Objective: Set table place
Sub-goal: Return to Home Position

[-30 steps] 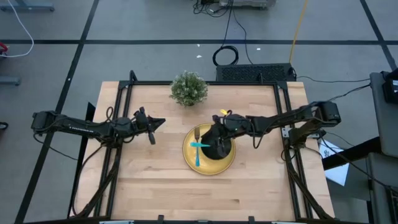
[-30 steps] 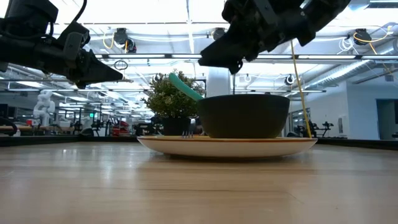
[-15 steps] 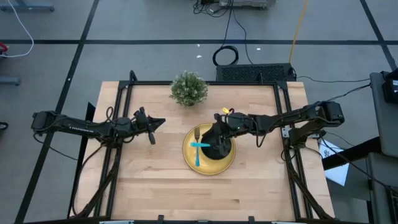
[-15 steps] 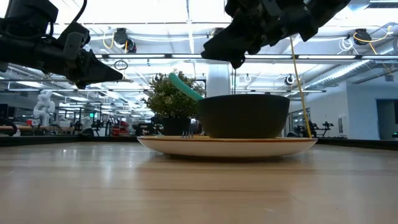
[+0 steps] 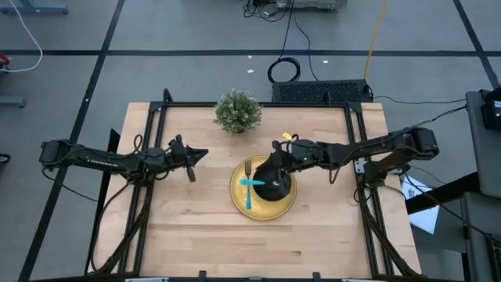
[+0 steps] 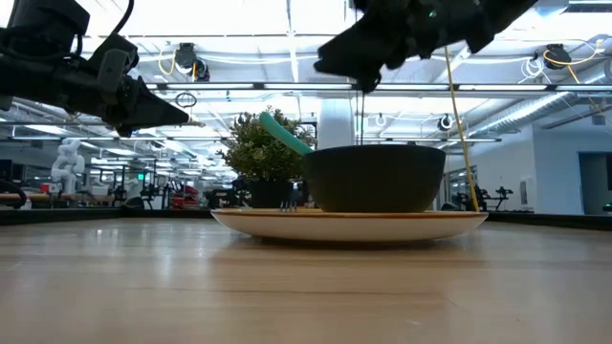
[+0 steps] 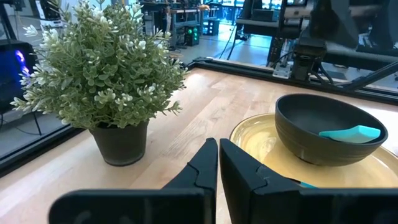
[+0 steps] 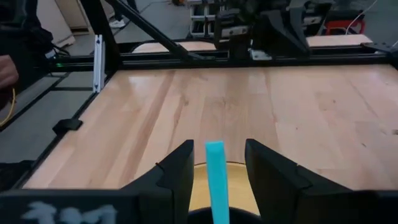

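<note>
Jaws of right gripper (image 6: 363, 75) higher, bowl (image 6: 375, 178) unmoved

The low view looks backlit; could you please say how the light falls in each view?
Low view: bright ceiling lights behind turn the right tool, above the bowl, and the left tool, off to the side, into dark shapes. High view: even light, no harsh shadows on the table. Left wrist view: soft light on the plant.
</note>
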